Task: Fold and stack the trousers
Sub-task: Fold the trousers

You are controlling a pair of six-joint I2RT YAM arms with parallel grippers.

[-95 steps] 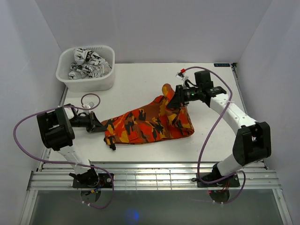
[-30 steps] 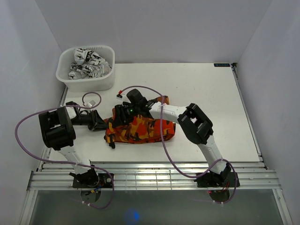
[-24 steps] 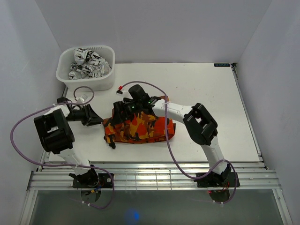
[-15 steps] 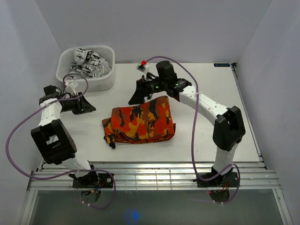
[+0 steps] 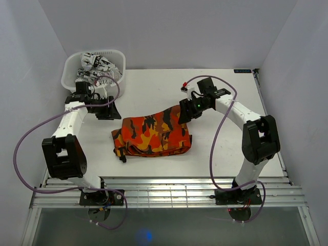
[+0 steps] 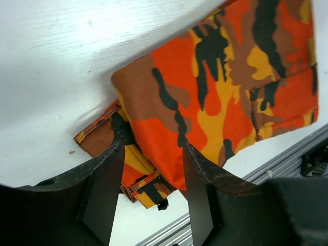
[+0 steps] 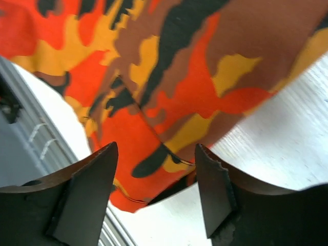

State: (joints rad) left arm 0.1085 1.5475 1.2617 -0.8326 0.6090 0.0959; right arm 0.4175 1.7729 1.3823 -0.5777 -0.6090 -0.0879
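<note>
The trousers (image 5: pixel 151 136), orange camouflage cloth, lie folded into a compact rectangle at the table's middle. My left gripper (image 5: pixel 114 113) hovers open just off their upper left corner, below the basket. In the left wrist view the trousers (image 6: pixel 225 77) show beyond the open left gripper (image 6: pixel 154 148), with nothing between the fingers. My right gripper (image 5: pixel 183 117) is open over the upper right corner of the trousers. In the right wrist view the right gripper (image 7: pixel 156 148) stands apart over the trousers (image 7: pixel 169 61) and holds nothing.
A white basket (image 5: pixel 119 87) holding black-and-white patterned garments (image 5: pixel 95 72) stands at the back left, close behind my left arm. White table (image 5: pixel 230 102) stretches right of the trousers. A metal rail (image 5: pixel 169 192) runs along the near edge.
My right gripper has lifted off the folded trousers and drawn back to their upper right corner. My left arm swung up from the trousers' left end toward the basket, its jaws opening.
</note>
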